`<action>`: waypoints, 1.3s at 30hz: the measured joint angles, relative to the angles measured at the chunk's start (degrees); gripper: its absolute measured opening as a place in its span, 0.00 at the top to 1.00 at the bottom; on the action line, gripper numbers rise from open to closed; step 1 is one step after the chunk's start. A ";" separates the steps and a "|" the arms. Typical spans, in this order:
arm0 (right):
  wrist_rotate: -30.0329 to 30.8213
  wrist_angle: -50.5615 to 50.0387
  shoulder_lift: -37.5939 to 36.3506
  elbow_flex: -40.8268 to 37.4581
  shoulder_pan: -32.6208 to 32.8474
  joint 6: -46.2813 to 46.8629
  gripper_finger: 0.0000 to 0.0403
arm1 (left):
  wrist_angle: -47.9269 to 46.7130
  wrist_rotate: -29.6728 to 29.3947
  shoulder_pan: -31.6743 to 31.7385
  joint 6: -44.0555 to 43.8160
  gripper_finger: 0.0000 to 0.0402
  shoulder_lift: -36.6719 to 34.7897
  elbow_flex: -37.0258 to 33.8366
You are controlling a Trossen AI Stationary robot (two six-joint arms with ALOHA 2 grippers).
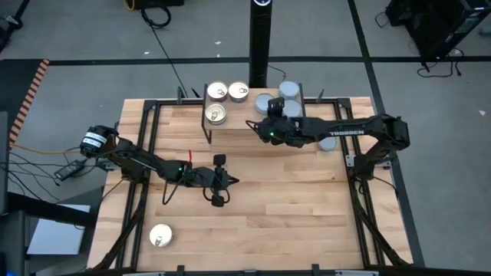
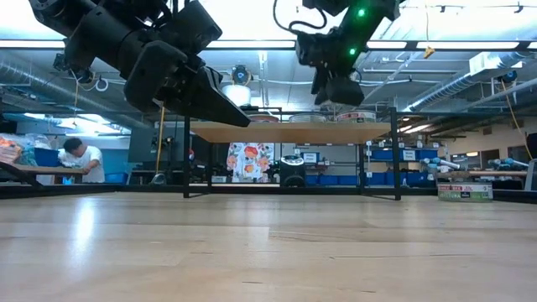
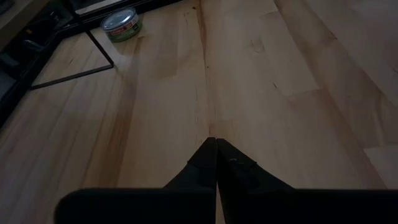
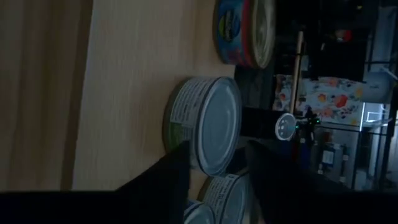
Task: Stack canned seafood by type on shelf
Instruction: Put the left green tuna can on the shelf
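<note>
My right gripper hangs over the shelf, rolled on its side and closing at a blue-grey-lidded tin. Just beyond it a second blue-grey tin stands on the shelf board, with a gold-lidded tin farther off. In the high view three gold tins sit on the shelf's left end and three blue-grey tins sit on its right half. A further blue-grey tin rests on the tabletop by the shelf's wire leg. One gold tin lies near the table's near-left corner. My left gripper is shut, over mid-table. My right gripper has the tin just ahead of its two fingers; its labelled side wall shows in the gap. The fingers reach in slanting down from the table's right and hide the surfaces they meet. The tin stands on the shelf board.
A black post stands behind the shelf's far edge. Black frame rails run along the table's sides. Bare wood lies between the shelf and the table's near edge. A person sits far off in the room.
</note>
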 joint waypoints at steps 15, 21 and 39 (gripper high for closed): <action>-20.43 2.54 -6.85 -2.09 -0.60 23.34 0.98 | 0.05 0.17 0.00 -0.01 0.99 0.00 0.01; -24.47 13.11 -6.81 -7.52 -2.31 28.34 0.99 | 0.04 0.17 0.00 -0.01 0.99 0.00 0.01; -31.43 25.60 -3.06 -11.60 -11.58 29.87 0.99 | 0.42 0.15 0.00 -0.01 0.99 0.00 0.02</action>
